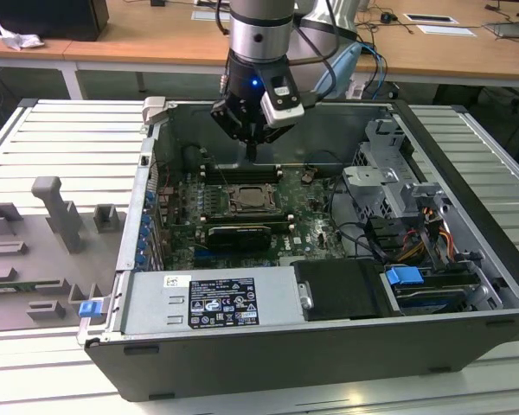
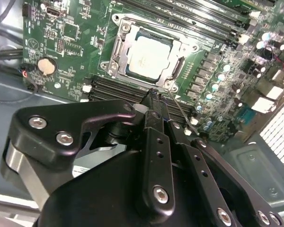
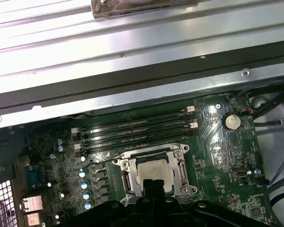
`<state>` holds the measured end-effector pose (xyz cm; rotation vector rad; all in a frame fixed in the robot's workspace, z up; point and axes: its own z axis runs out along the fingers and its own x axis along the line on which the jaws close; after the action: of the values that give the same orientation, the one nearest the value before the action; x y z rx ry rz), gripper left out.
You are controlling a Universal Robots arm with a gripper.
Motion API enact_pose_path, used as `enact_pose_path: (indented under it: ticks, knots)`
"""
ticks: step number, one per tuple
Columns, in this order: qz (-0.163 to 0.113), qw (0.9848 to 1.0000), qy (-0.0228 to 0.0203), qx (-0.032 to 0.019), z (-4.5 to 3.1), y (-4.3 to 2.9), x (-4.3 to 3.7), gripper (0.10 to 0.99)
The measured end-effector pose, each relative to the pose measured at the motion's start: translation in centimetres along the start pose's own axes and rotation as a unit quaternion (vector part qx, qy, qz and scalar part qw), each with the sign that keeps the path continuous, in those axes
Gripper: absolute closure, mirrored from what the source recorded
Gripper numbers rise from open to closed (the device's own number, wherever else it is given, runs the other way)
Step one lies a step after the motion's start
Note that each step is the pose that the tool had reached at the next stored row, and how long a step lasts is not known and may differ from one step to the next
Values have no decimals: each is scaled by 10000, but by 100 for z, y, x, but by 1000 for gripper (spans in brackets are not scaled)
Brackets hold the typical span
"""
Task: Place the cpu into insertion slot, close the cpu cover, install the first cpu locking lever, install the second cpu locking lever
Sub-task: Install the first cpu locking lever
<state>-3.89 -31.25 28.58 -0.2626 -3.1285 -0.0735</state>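
Observation:
The cpu (image 2: 149, 56) lies flat in the insertion slot (image 1: 250, 200) on the green board, its silvery face up. The cpu cover (image 2: 117, 47) lies down around it as a metal frame, with the chip showing through its window. In the first wrist view the cpu (image 3: 154, 171) and the cpu cover (image 3: 181, 169) appear the same way. A thin wire lever (image 2: 182, 111) sticks out from one corner of the socket, also seen as the lever (image 3: 99, 162). My gripper (image 1: 251, 156) hangs above the board beside the socket, shut and holding nothing, as in both wrist views (image 2: 154, 94) (image 3: 154, 185).
Long memory slots (image 3: 132, 126) run beside the socket, and a long black card (image 1: 238, 233) lies on its other side. The case walls (image 1: 268, 130) surround the board. A drive cage (image 1: 389, 186) with cables stands at the exterior view's right. Grey fixtures (image 1: 56, 212) stand outside the case.

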Motion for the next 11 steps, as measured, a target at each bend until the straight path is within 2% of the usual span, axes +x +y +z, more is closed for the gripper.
enact_pose_path:
  ticks: [2,4,11]
  knots:
    - [-179,9998,9,1,0,0,0,980]
    - [-454,9990,21,2,0,0,0,980]
    - [-876,9961,41,4,0,0,0,980]
